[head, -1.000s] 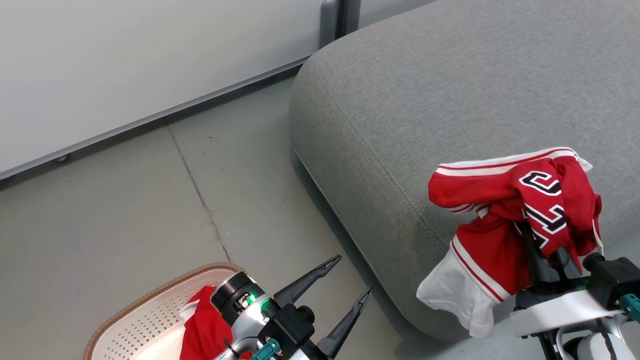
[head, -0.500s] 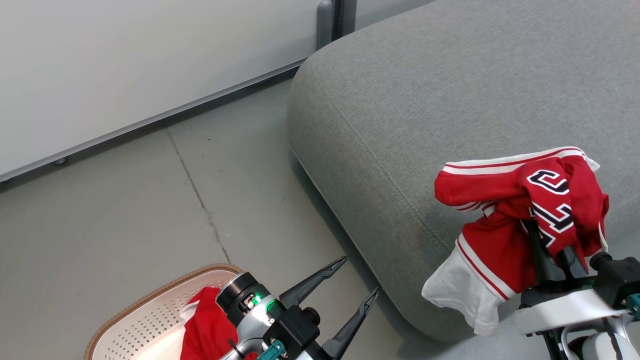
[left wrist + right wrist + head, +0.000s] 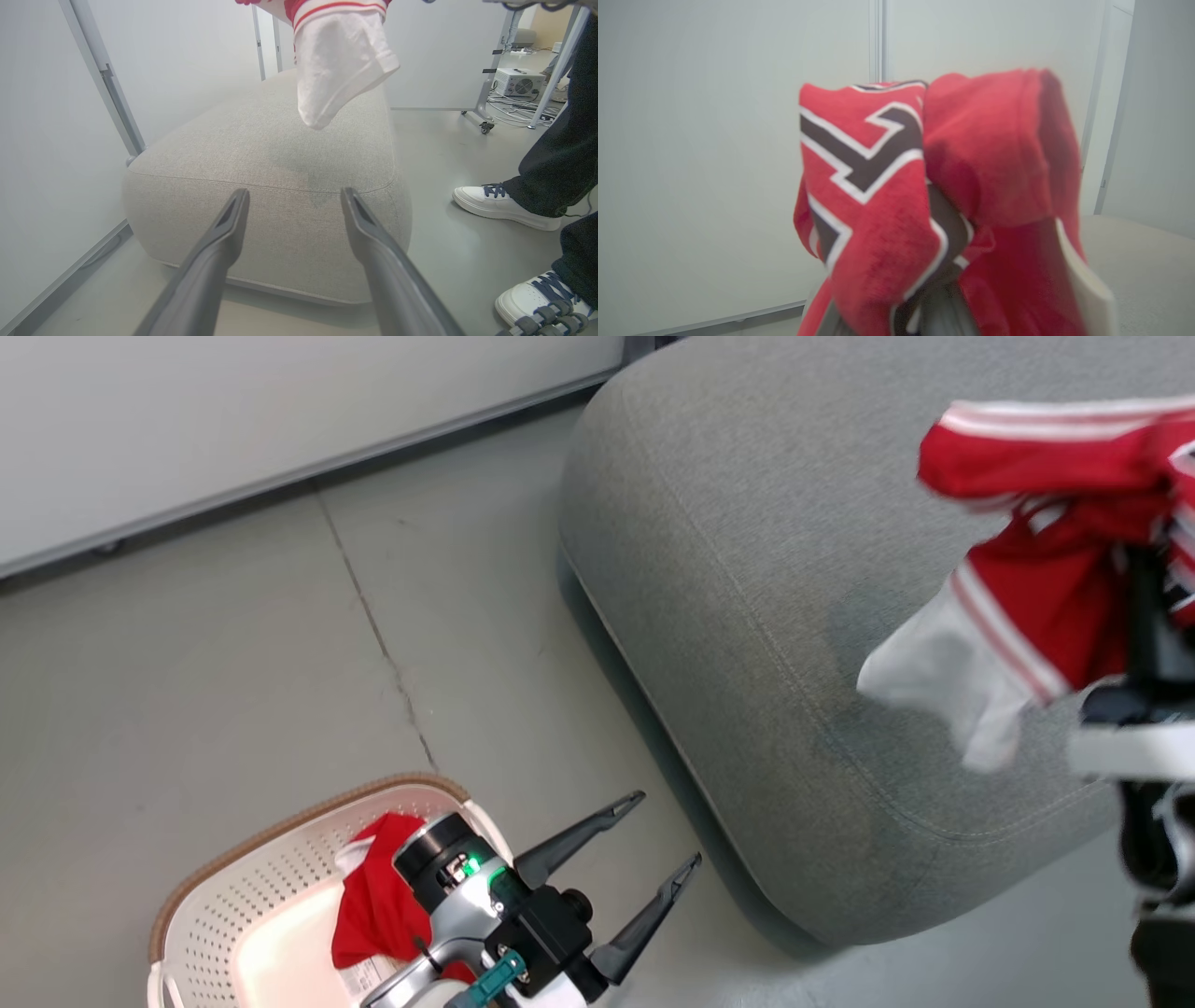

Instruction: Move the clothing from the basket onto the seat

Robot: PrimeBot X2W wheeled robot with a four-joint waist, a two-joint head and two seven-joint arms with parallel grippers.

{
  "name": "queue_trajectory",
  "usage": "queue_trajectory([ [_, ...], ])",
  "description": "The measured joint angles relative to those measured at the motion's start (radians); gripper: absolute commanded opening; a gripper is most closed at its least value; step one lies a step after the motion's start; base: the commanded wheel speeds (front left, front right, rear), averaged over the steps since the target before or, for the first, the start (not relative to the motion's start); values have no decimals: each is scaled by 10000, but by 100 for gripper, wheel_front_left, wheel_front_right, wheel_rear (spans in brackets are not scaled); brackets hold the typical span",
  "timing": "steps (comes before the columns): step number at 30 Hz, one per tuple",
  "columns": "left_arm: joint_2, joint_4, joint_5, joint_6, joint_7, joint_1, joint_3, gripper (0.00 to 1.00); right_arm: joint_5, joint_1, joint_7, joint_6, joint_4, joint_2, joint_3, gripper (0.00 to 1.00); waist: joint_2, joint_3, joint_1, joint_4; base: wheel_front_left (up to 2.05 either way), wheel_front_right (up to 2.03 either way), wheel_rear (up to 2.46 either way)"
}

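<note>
Head view: right end effector (image 3: 1150,616) clamped on a red jersey (image 3: 1036,607) hanging in the air above the seat — limp, light cloth, best pinched at a bunched fold. Left end effector (image 3: 667,827) gapes empty by the basket's (image 3: 233,905) second garment (image 3: 373,915).

The clothing (image 3: 1050,602) is red with white stripes, the seat (image 3: 747,569) grey, the basket (image 3: 238,901) cream.

Dark block letters (image 3: 864,163) outlined in white on red garment (image 3: 999,154), too folded to read. Label sticker (image 3: 358,979) on basket (image 3: 280,828) illegible.
</note>
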Motion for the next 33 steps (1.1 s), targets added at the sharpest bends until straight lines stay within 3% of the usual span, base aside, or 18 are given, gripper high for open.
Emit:
queue_trajectory([
  [13, 387, -211, -150, -2, 0, -1231, -644, 100, 1843, -3795, -4, 0, 1425, -1672, -1235, 0, 0, 1625, 0, 994, 0, 0, 0],
  [21, 268, -370, -211, 0, 0, -1920, -732, 100, 2278, -5234, -4, 0, 3906, -2897, -1628, 0, 0, 2512, 0, 1855, 0, 0, 0],
  [33, 293, -510, -211, 0, 0, -2398, -907, 100, 2000, -6160, -2, 0, 7377, -3461, -1034, 0, 0, 3525, 0, 2697, 0, 0, 0],
])
